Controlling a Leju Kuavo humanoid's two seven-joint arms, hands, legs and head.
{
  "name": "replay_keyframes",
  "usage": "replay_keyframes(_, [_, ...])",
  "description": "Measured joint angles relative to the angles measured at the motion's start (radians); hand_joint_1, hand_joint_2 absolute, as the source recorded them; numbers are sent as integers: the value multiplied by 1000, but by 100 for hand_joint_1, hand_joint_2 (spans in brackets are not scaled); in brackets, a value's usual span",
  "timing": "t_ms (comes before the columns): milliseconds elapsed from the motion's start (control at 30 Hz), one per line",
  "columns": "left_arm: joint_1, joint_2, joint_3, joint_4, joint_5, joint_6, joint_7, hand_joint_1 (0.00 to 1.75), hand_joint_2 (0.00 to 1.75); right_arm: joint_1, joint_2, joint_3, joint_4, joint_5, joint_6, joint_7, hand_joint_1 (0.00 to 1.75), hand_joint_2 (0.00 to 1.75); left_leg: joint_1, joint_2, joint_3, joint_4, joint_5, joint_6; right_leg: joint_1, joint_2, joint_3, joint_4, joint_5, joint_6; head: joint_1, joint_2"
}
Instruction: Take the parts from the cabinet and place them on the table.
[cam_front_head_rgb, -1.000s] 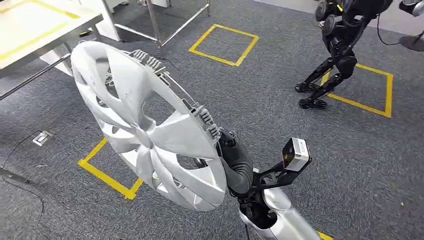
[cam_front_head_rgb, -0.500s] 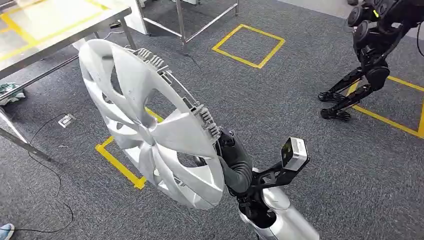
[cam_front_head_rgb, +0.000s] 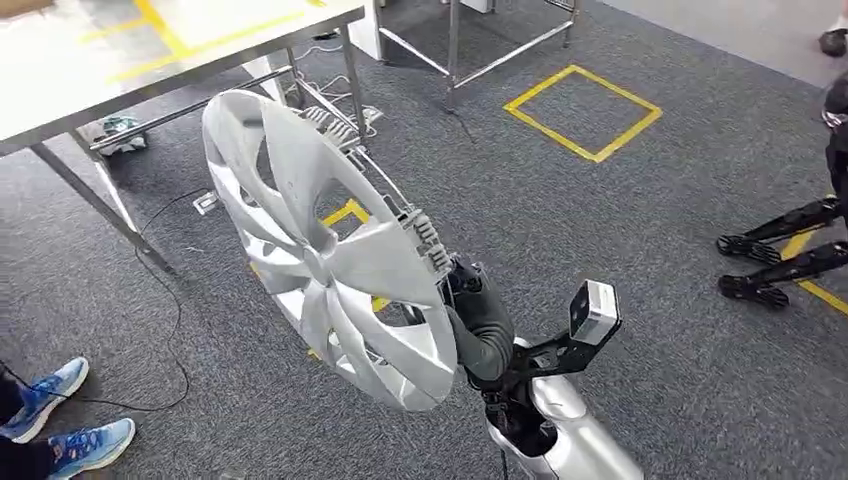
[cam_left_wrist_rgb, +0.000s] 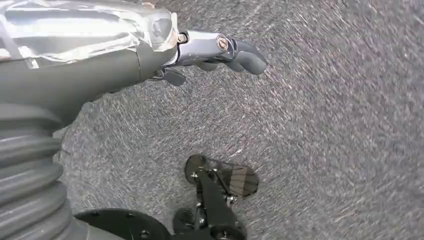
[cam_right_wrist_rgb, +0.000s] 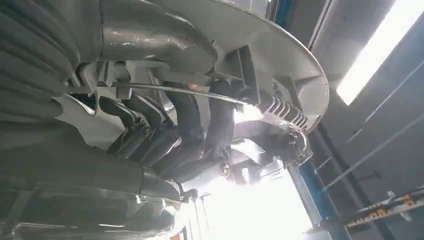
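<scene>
Our right robot hand (cam_front_head_rgb: 470, 300) grips the rim of a large silver plastic wheel cover (cam_front_head_rgb: 320, 250); in the right wrist view its dark fingers (cam_right_wrist_rgb: 220, 120) curl through the ribbed back of the cover and around a thin wire ring. The cover stands nearly on edge, held out ahead and to the left of that hand, above grey carpet floor (cam_front_head_rgb: 620, 220) marked with yellow tape squares. The pale-topped metal-legged table (cam_front_head_rgb: 180, 40) lies farther ahead and left, beyond the cover's upper edge, so we judge the carry runs that way. Our left robot hand (cam_left_wrist_rgb: 220, 52) hangs over the carpet with fingers curled on nothing. The cover hides much of the gripping fingers from the head view. A person's blue shoes (cam_front_head_rgb: 60, 410) stand nearby.
</scene>
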Motion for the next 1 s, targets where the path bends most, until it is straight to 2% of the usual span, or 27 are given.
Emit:
replay_keyframes(33, [-3, 6, 0, 0, 2, 0, 0, 0, 175, -4, 5, -1, 9, 2, 3, -2, 175, 175, -3, -9, -8, 13, -6, -9, 7, -4, 1, -6, 1, -16, 1, 0])
replay_keyframes(100, [0, 9, 0, 0, 3, 1, 0, 0, 175, -6, 11, -8, 18, 2, 5, -5, 175, 175, 2, -17, -17, 6, -4, -16, 17, -19, 0, 2, 0, -37, 0, 0])
replay_keyframes(133, [2, 13, 0, 0, 3, 1, 0, 0, 175, -8, 15, -9, 24, 3, 5, -5, 175, 175, 6, -23, -18, 6, -3, -18, 19, -26, 0, 2, 0, -44, 0, 0])
replay_keyframes(167, [3, 15, -1, 0, 3, 1, 0, 0, 175, -9, 20, -10, 29, 3, 5, -5, 175, 175, 11, -15, -19, 12, -7, -22, 10, -36, 1, -2, 3, -53, -1, 0])
replay_keyframes(200, [2, 14, -1, 0, 3, 1, 0, 0, 175, -9, 24, -11, 32, 3, 6, -5, 175, 175, 4, 46, -27, 36, -20, -25, 13, -43, 4, -2, 1, -57, -2, 0])
replay_keyframes(233, [-1, 16, -1, 0, 3, 1, 0, 0, 175, -10, 28, -13, 33, 2, 6, -7, 175, 175, 4, 83, -53, 91, -51, -28, 17, -53, 6, -2, -2, -65, -6, 0])
replay_keyframes(267, [-5, 17, -2, 0, 3, 1, 0, 0, 175, -10, 28, -16, 36, 2, 6, -8, 175, 175, 4, 101, -96, 176, -92, -28, 22, -66, 7, -2, -4, -69, -5, 0])
replay_keyframes(300, [-7, 17, -2, 0, 3, 2, 0, 0, 175, -10, 28, -18, 39, 2, 6, -8, 175, 175, 4, 107, -143, 265, -128, -29, 27, -80, 7, -2, -7, -72, -5, 0])
replay_keyframes(333, [-7, 16, -2, 0, 3, 2, 0, 0, 175, -10, 28, -19, 44, 2, 6, -8, 175, 175, 4, 108, -179, 329, -145, -28, 30, -93, 7, -1, -9, -75, -5, 0])
replay_keyframes(367, [-6, 16, -3, 0, 3, 2, 0, 0, 175, -9, 28, -19, 48, 2, 6, -8, 175, 175, 4, 108, -190, 340, -134, -26, 34, -106, 8, -1, -11, -77, -5, 0])
replay_keyframes(400, [-5, 17, -3, 0, 3, 2, 0, 0, 175, -9, 28, -19, 51, 2, 6, -8, 175, 175, 4, 109, -175, 303, -105, -21, 37, -117, 10, -1, -14, -80, -5, 0])
replay_keyframes(433, [-5, 18, -4, 0, 3, 2, 0, 0, 175, -10, 29, -19, 54, 2, 6, -8, 175, 175, 0, 115, -138, 227, -63, -13, 40, -128, 15, -2, -17, -79, -5, 0])
replay_keyframes(467, [-5, 19, -5, 0, 3, 2, 0, 0, 175, -11, 32, -20, 54, 2, 6, -8, 175, 175, -5, 131, -85, 125, -15, -1, 45, -140, 21, -2, -22, -79, -5, 0])
replay_keyframes(500, [-6, 21, -6, 0, 3, 2, 0, 0, 175, -12, 34, -20, 54, 2, 6, -8, 175, 175, -18, 183, -40, 40, 9, 17, 45, -149, 27, -4, -26, -79, -5, 0])
replay_keyframes(533, [-9, 24, -7, 0, 3, 2, 0, 0, 175, -14, 36, -20, 55, 2, 7, -8, 175, 175, -25, 215, -38, 38, -6, 24, 56, -159, 29, -6, -28, -75, -2, 0])
replay_keyframes(600, [-12, 25, -7, 0, 3, 5, 0, 0, 175, -14, 37, -22, 58, 2, 8, -8, 175, 175, -33, 192, -42, 30, -3, 28, 49, -182, 30, -9, -30, -68, -4, 0])
replay_keyframes(667, [-12, 30, -7, 0, 6, 23, -1, 0, 175, -17, 41, -22, 62, 3, 8, -8, 175, 175, -34, 162, -31, 5, 2, 37, 55, -209, 50, -27, -32, -57, -5, 0])
replay_keyframes(700, [-8, 29, -7, -1, 7, 31, -2, 0, 175, -18, 41, -26, 65, 3, 7, -9, 175, 175, -17, 145, -4, -21, 19, 34, 57, -187, 44, -15, -39, -56, 0, 0])
replay_keyframes(733, [-11, 28, -7, -3, 7, 40, -5, 0, 175, -18, 42, -28, 68, 6, 6, -11, 175, 175, -18, 132, 4, -36, 22, 40, 52, -126, 27, 32, -61, -61, -2, 0])
replay_keyframes(767, [-16, 30, -7, -5, 9, 46, -6, 0, 175, -18, 39, -37, 71, 8, 5, -14, 175, 175, -17, 117, 4, -35, 28, 41, 48, -87, -13, 113, -90, -66, 2, 0])
replay_keyframes(800, [-18, 31, -7, -7, 9, 52, -6, 0, 175, -15, 37, -46, 76, 9, -1, -18, 175, 175, -17, 97, 3, -35, 28, 41, 43, -67, -59, 196, -118, -68, 2, 0])
replay_keyframes(833, [-18, 32, -7, -8, 9, 53, -6, 0, 175, -13, 35, -50, 80, 10, -3, -18, 175, 175, -17, 82, 3, -35, 27, 41, 41, -61, -98, 259, -135, -66, 2, 0])
replay_keyframes(867, [-15, 33, -7, -8, 9, 53, -6, 0, 175, -11, 34, -55, 87, 16, -12, -19, 175, 175, -17, 64, 3, -34, 26, 39, 40, -60, -124, 290, -134, -58, 2, 0])
replay_keyframes(900, [-13, 34, -7, -8, 9, 53, -6, 0, 175, -9, 32, -58, 97, 23, -16, -18, 175, 175, -15, 47, 5, -33, 24, 37, 37, -60, -122, 265, -114, -46, 2, 0])
replay_keyframes(933, [-11, 34, -7, -8, 8, 53, -6, 0, 175, -8, 31, -64, 106, 28, -21, -19, 175, 175, -13, 31, 5, -29, 22, 33, 31, -58, -100, 200, -76, -31, 2, 0])
replay_keyframes(967, [-11, 34, -8, -9, 8, 53, -6, 0, 175, -11, 30, -73, 116, 36, -24, -20, 175, 175, -10, 23, 4, -21, 17, 26, 25, -55, -57, 98, -25, -15, 2, 0])
replay_keyframes(1000, [-10, 35, -8, -12, 6, 53, -6, 0, 175, -18, 29, -81, 125, 49, -24, -22, 175, 175, -8, 11, 2, -9, 9, 17, 19, -53, -17, 4, 16, -5, 3, 0])
